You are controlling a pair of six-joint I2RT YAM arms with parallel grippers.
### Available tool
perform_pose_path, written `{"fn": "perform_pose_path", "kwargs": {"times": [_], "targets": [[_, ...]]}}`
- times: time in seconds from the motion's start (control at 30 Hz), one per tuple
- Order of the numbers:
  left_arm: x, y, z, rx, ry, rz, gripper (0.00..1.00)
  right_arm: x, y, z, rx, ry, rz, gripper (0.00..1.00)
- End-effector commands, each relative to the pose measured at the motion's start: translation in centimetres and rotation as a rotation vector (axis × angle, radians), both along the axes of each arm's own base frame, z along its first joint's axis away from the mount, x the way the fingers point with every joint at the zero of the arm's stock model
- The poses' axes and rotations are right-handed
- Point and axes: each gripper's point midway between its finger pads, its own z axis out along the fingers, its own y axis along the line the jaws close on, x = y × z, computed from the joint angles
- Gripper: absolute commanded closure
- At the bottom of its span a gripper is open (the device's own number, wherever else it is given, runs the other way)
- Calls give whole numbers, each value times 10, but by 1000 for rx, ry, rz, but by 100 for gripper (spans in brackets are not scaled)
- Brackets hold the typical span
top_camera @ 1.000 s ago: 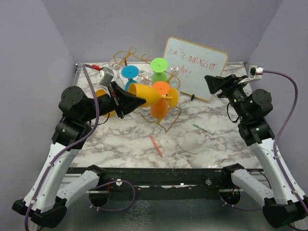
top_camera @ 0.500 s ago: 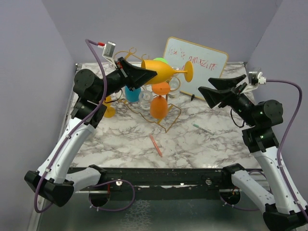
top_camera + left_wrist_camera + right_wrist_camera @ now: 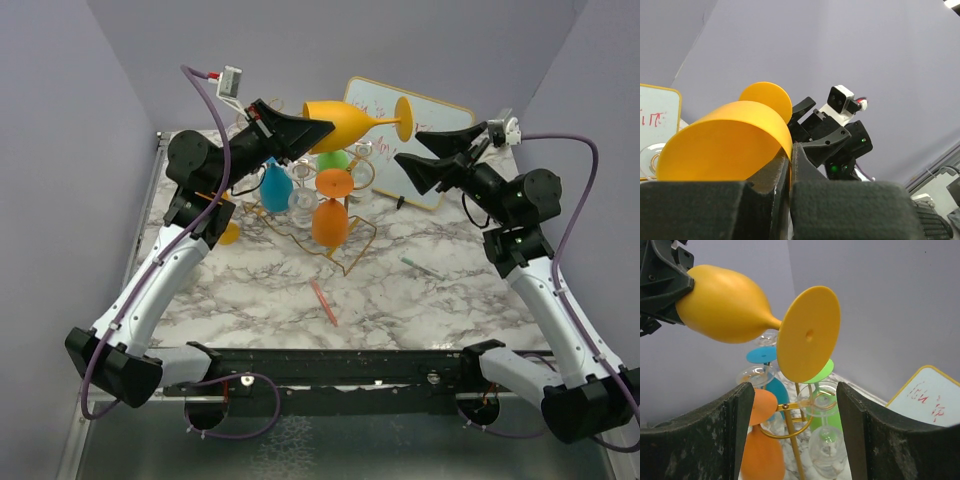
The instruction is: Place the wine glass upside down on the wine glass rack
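Left gripper (image 3: 318,130) is clamped shut on the bowl-rim end of the yellow-orange wine glass (image 3: 350,118), which is up in the air above the rack (image 3: 793,440) and clear of it. It lies on its side, with the foot disc pointing to the rack's right. Right gripper (image 3: 408,146) is up at the rack's right with jaws spread wide and nothing gripped. It faces the foot disc, and in the right wrist view the disc sits beyond the fingertips with no contact. Already hanging bowl-down on the rack: an orange glass (image 3: 331,220), a blue glass (image 3: 275,190), a green glass (image 3: 335,160) and a clear glass (image 3: 303,203). Whiteboard (image 3: 930,395) stands behind the rack to its right. Pink pen (image 3: 324,302) and green pen (image 3: 421,266) lie on the surface (image 3: 260,290) in front of the rack.
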Motion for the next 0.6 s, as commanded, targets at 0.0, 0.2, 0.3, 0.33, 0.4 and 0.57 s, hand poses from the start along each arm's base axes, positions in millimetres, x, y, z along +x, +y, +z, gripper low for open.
{"fn": "perform_pose_path", "kwargs": {"times": [0.0,0.2,0.3,0.33,0.4,0.57], "targets": [[7,-4,17,-77,9,-14,100,-7,2,29,-47,-244,4,28],[14,-11,10,-103,59,-43,100,4,-2,35,-64,-354,-62,33],[14,-13,9,-112,66,-54,100,14,-4,33,-72,-349,-88,44],[14,-14,9,-119,77,-58,100,17,-4,31,-75,-344,-96,49],[12,-16,7,-140,104,-71,100,24,-6,27,-83,-326,-123,56],[11,-26,0,-152,134,-94,100,34,-17,21,-93,-327,-210,70]]}}
